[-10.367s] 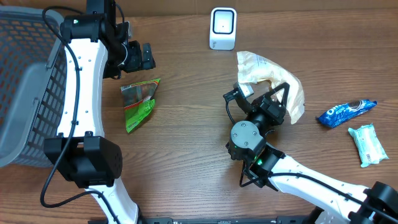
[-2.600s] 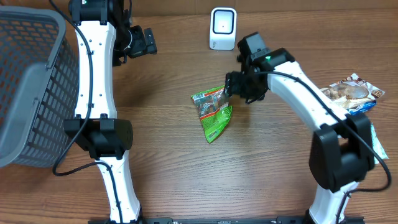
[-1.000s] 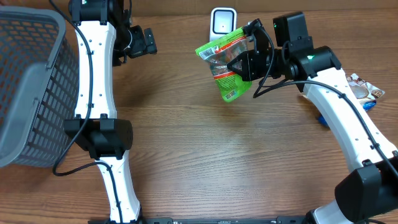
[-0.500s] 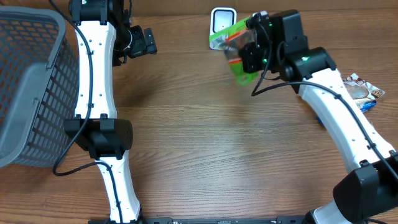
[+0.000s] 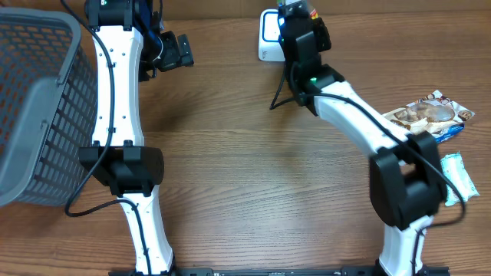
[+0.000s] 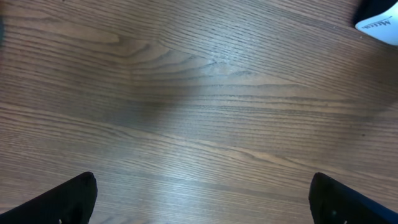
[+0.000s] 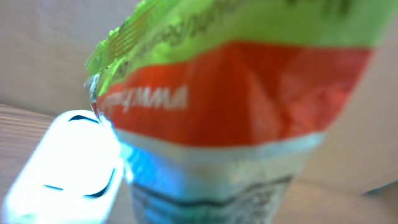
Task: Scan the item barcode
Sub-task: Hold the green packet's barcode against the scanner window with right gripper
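The item is a green, orange and white snack packet [image 7: 236, 93]. It fills the right wrist view, held close to the glowing white scanner [image 7: 62, 168], and blue light falls on its lower part. My right gripper [image 5: 296, 23] is shut on the packet, and its fingers are hidden behind it. In the overhead view the gripper hangs right over the scanner [image 5: 267, 44] at the table's far edge, and the wrist covers the packet. My left gripper [image 5: 181, 60] stands open and holds nothing over bare wood at the far left, its dark fingertips [image 6: 74, 199] wide apart.
A grey mesh basket [image 5: 38, 100] stands at the left. At the right edge lie a brown cookie packet [image 5: 430, 113], a blue packet [image 5: 454, 130] and a pale green packet [image 5: 454, 178]. A white object's corner [image 6: 379, 15] shows in the left wrist view.
My right arm has swung the packet back from mid-table until it sits right in front of the scanner. The left arm has stayed still.
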`<state>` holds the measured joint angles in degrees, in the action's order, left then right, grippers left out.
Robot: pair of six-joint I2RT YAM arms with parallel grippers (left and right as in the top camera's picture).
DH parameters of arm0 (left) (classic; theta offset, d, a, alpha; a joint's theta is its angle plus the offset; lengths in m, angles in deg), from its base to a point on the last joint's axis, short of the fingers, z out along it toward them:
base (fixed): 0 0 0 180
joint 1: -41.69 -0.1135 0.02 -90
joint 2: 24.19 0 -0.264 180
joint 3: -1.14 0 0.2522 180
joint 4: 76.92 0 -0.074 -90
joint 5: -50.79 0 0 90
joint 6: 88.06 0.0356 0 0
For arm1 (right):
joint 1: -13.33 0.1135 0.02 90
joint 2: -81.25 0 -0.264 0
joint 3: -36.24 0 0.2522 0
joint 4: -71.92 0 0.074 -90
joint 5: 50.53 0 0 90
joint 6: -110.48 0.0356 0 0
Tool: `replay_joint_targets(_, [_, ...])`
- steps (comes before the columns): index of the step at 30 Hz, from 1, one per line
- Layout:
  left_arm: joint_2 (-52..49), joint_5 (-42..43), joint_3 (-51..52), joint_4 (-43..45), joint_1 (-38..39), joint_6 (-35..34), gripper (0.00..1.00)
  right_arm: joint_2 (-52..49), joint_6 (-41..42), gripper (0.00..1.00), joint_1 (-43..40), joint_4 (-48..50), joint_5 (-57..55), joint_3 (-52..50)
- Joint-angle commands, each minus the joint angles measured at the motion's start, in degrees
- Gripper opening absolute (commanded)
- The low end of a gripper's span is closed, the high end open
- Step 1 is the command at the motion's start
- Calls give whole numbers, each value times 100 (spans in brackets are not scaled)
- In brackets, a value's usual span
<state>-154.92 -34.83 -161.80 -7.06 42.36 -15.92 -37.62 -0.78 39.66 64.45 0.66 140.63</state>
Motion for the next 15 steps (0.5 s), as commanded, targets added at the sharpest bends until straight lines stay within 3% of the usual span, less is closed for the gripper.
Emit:
replay_joint_targets(1, [-9, -52, 11, -2, -31, 4, 100, -422, -1676, 4, -2, 905, -638, 125])
replay_joint_targets(6, [-9, -52, 11, 0, -31, 4, 100, -898, -2398, 4, 4, 1825, -579, 127])
replay_joint_targets(15, [-9, -52, 11, -2, -31, 4, 100, -1384, -3279, 4, -4, 1926, -284, 127])
